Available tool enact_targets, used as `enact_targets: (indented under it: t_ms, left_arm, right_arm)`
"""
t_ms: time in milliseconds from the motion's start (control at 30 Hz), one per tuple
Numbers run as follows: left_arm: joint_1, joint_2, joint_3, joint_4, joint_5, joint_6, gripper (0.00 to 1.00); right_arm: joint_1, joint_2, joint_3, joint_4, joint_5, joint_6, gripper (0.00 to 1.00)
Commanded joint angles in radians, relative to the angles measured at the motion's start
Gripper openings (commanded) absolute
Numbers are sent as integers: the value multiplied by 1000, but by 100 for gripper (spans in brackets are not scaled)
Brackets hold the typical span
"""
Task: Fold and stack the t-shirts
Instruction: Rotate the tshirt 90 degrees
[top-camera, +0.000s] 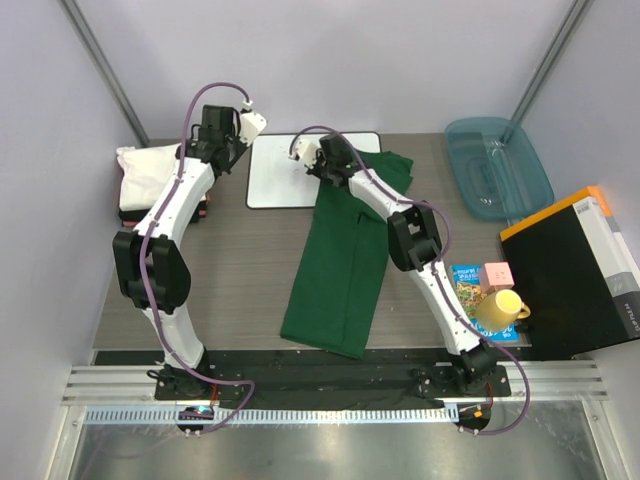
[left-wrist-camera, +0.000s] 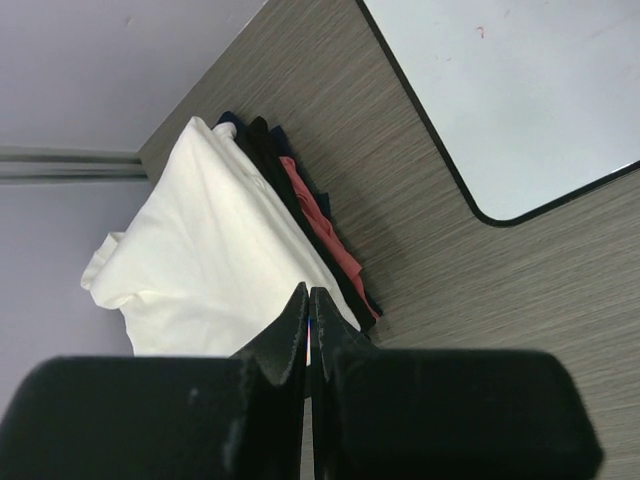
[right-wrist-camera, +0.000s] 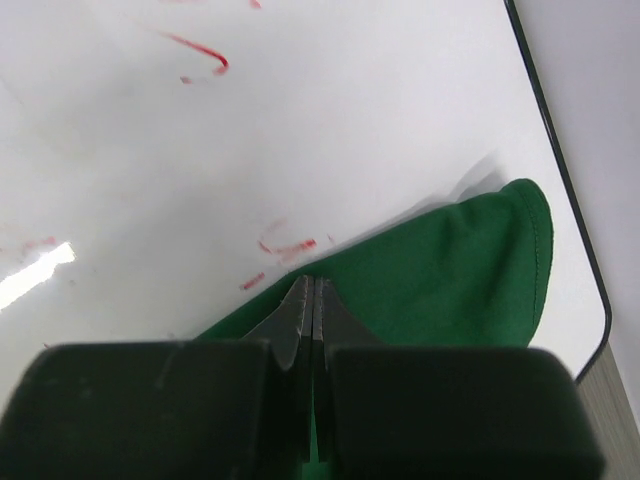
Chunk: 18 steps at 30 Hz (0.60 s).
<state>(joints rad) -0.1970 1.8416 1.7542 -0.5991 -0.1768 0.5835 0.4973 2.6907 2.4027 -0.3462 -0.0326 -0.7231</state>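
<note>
A dark green t-shirt (top-camera: 340, 260), folded into a long strip, runs from the table's middle up onto the white board (top-camera: 280, 175). My right gripper (top-camera: 312, 168) is over the board at the strip's far left corner. In the right wrist view its jaws (right-wrist-camera: 313, 282) are shut on the green cloth's (right-wrist-camera: 450, 270) edge, and the cloth casts a shadow on the board (right-wrist-camera: 300, 120). At the far left lies a stack of folded t-shirts (top-camera: 145, 172) with a white one (left-wrist-camera: 210, 240) on top and a black one (left-wrist-camera: 275, 170) under it. My left gripper (top-camera: 208, 150) hangs high over the table, just right of the stack, shut (left-wrist-camera: 309, 295) and empty.
A translucent teal tub (top-camera: 497, 165) stands at the back right. A black box with an orange edge (top-camera: 575, 270) fills the right side, with a yellow cup (top-camera: 500, 308), a pink block (top-camera: 497, 273) and a blue booklet (top-camera: 465, 280) beside it. Red pen marks dot the board.
</note>
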Motion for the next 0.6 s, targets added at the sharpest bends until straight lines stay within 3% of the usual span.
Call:
enact_targets:
  t_ms: [0,200,267,433,567]
  left_arm:
    - [-4,-31,-5,59,-42,-14,0]
    - [-2,-50,-33,76,-55,-42,0]
    - [-2,-59,-35,76,-47,-42,0]
    - [-2,-74,-35,78,-32,-37,0]
    - [-2,-93,-53,84,-23,-37,0]
  right_arm:
    - [32,57,47,83,-84,4,1]
    - [32,-135,-175,432,85,160,6]
    - [32,-257,-236,444,102,194,8]
    - [-8,-412,-309,147,79,244,4]
    - [-69,-482,-425,7,-56,252,1]
